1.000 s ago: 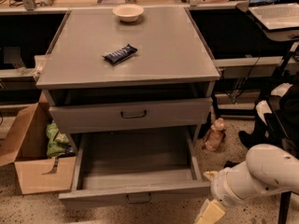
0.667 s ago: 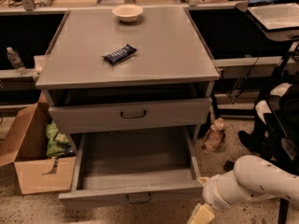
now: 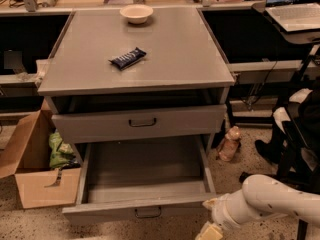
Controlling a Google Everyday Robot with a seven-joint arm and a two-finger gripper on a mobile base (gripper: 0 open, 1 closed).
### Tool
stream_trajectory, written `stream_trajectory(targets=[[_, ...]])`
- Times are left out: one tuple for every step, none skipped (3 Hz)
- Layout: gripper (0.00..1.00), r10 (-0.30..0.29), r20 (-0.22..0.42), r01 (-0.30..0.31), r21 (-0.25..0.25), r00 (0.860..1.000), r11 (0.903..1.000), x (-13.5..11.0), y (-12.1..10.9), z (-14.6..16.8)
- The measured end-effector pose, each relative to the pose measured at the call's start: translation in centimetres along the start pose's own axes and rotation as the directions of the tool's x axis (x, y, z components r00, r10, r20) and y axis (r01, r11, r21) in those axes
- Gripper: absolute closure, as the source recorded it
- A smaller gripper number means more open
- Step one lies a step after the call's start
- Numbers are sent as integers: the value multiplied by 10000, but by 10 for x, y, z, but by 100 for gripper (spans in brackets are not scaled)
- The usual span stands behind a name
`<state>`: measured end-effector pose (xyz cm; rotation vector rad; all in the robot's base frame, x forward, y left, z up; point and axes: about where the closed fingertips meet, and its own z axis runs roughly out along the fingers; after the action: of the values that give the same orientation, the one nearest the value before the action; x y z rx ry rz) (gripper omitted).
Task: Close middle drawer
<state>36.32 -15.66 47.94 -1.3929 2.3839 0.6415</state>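
The middle drawer (image 3: 110,213) is pulled far out of the grey cabinet, its wide shallow tray open to view and its low front panel, with a small dark loop handle (image 3: 148,213) at centre, nearest the camera.

The end effector (image 3: 209,231) sits just beside the drawer's front right corner, slightly lower than the front panel and partly cut off by the bottom edge of the view. It is spread wide. The white arm (image 3: 280,204) comes in from the drawer's right, thick at the forearm and narrowing through a ribbed wrist that angles down and left toward that corner.

Directly above and behind the middle drawer, the taller-fronted top drawer (image 3: 100,126) stands slightly out. Above that, the counter (image 3: 175,49) carries a dark snack bar (image 3: 128,58) and, at its far edge, a pale bowl (image 3: 136,13). Left of the drawer an open cardboard box (image 3: 35,184) stands on the floor, and to its right, further back, a small bottle (image 3: 229,144).
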Motion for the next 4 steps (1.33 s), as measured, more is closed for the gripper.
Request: stream_trajectory(targets=[[49, -143, 170, 146, -147, 9998, 9998, 26, -2, 48], [79, -236, 451, 224, 262, 9987, 9994, 31, -15, 70], [99, -294, 877, 235, 671, 9957, 9975, 24, -34, 81], [100, -818, 1296, 674, 1121, 9882, 9914, -6, -51, 82]])
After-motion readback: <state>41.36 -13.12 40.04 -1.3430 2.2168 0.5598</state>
